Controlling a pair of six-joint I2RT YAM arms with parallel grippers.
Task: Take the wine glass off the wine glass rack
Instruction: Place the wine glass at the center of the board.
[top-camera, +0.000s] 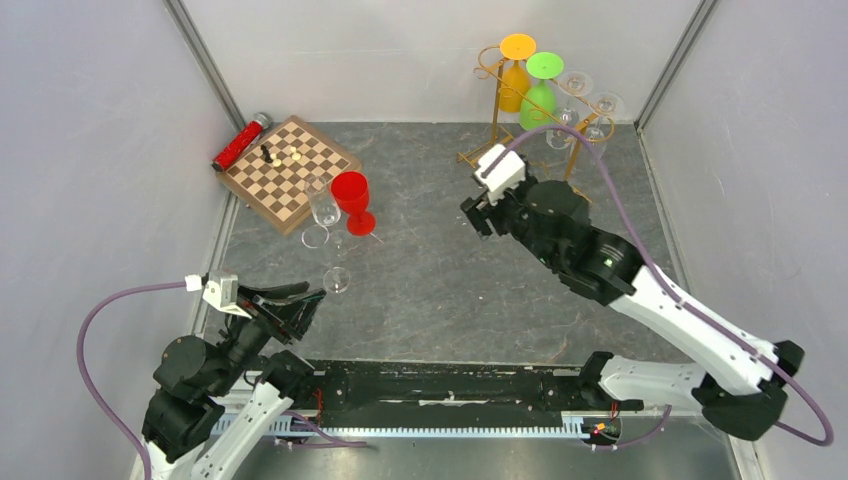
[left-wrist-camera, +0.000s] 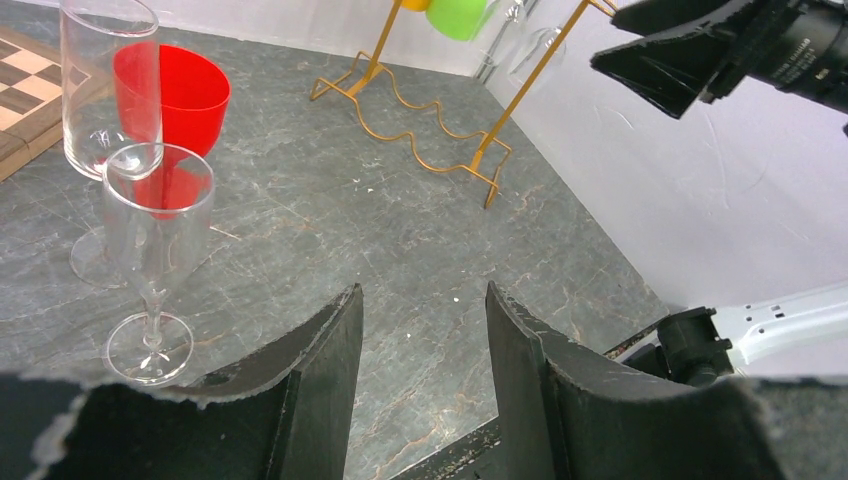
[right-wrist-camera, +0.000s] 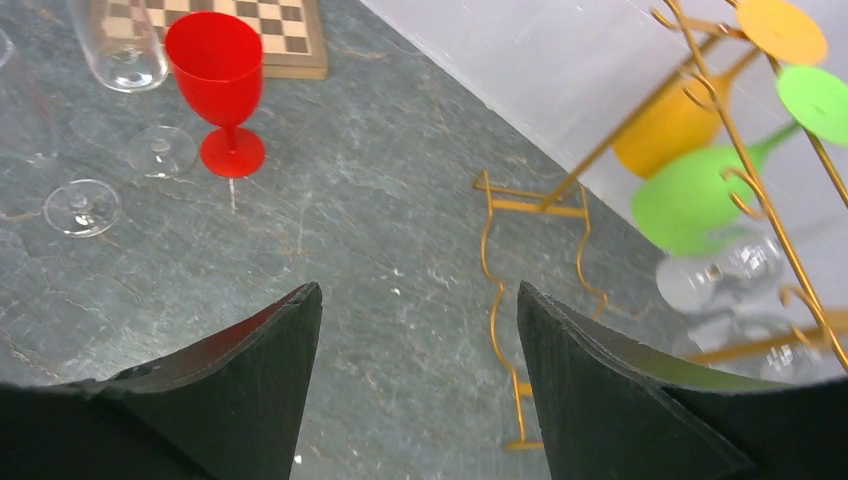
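The gold wire wine glass rack (top-camera: 494, 125) stands at the back right of the table. An orange glass (top-camera: 516, 85), a green glass (top-camera: 540, 102) and clear wine glasses (top-camera: 573, 100) hang upside down from its hooks. My right gripper (top-camera: 478, 215) is open and empty, just in front and left of the rack's base. In the right wrist view (right-wrist-camera: 418, 290) the rack (right-wrist-camera: 535, 208) is ahead to the right, with the orange (right-wrist-camera: 670, 125), green (right-wrist-camera: 690, 200) and a clear glass (right-wrist-camera: 715, 275). My left gripper (top-camera: 310, 300) is open and empty at the near left, also shown in the left wrist view (left-wrist-camera: 424, 290).
A chessboard (top-camera: 290, 170) with a few pieces and a red can (top-camera: 240, 142) lie at the back left. A red goblet (top-camera: 352, 200) and two clear glasses (top-camera: 322, 210) (top-camera: 337, 280) stand on the table near my left gripper. Walls close in the sides.
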